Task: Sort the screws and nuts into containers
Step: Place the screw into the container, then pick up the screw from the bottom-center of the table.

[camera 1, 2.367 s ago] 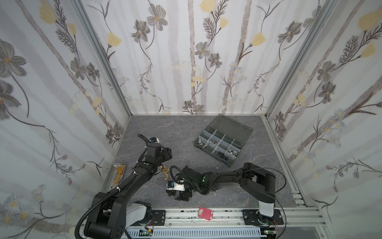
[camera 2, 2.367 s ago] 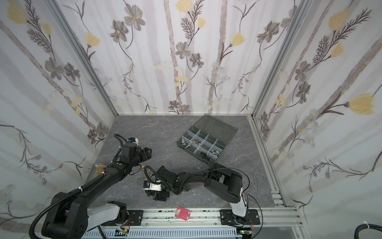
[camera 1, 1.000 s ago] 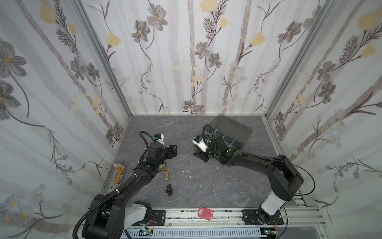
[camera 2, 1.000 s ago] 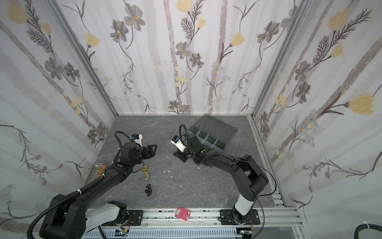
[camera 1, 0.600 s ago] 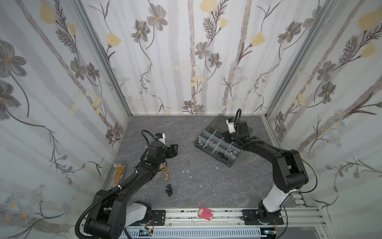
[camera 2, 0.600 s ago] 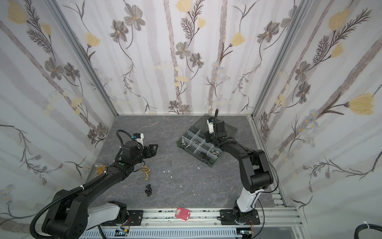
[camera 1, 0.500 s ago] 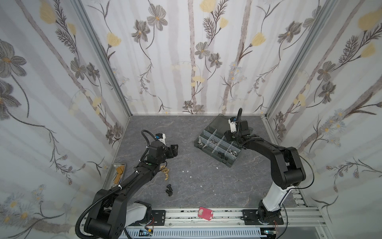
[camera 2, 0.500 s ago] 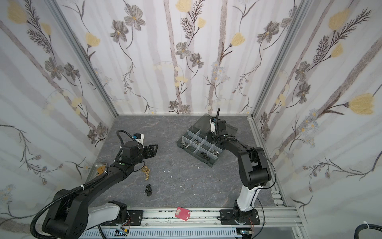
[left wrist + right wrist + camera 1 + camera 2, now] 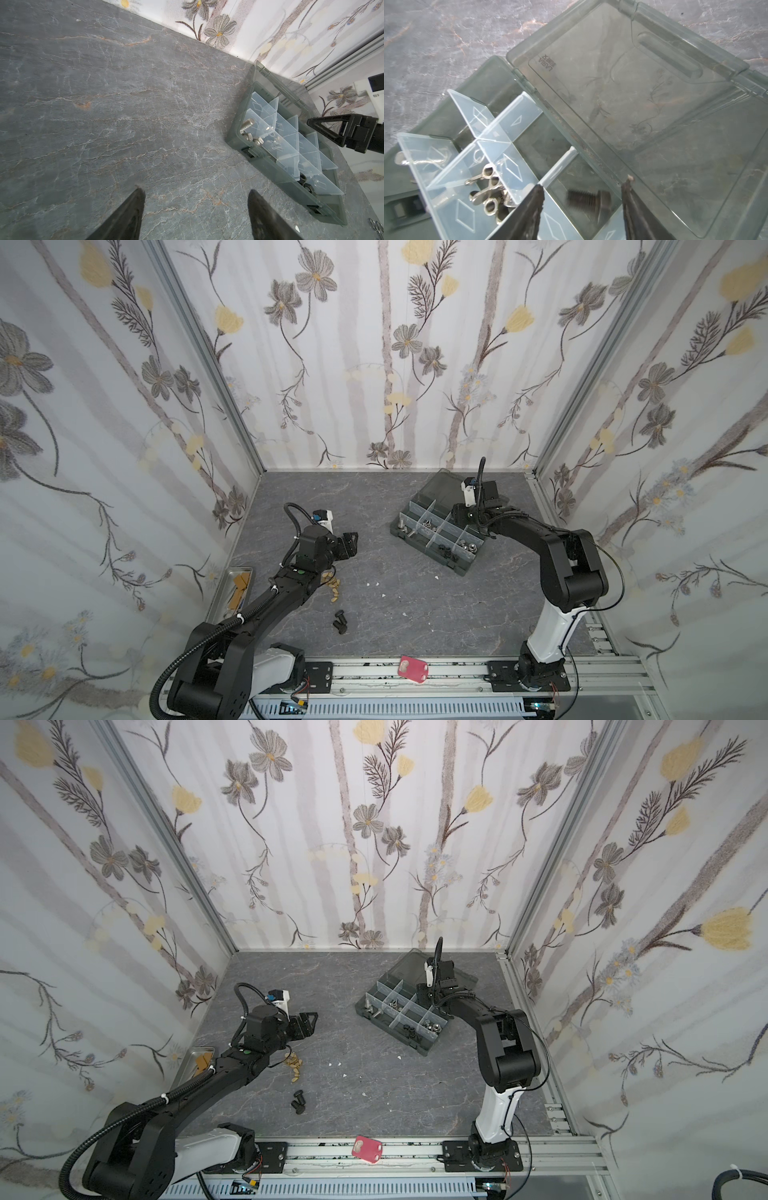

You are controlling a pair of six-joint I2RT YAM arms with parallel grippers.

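Robot test booth, floral-papered walls (image 9: pixel 374 344), aluminium mounting rail (image 9: pixel 457 672), slate tabletop (image 9: pixel 415 614)

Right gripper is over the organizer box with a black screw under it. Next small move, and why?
Probably lift the right gripper clear of the organizer box: its jaws stand apart, and the black screw looks loose in the cell below. Two screws wait on the table.

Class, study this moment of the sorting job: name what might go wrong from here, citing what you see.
The black screw looks blurred in its cell under the open right gripper; it may be moving and could bounce out.
One fingertip sits close to a clear divider; lifting away might snag it.
Two black screws lie close together on the table near tan pieces, so one grasp may catch extras.
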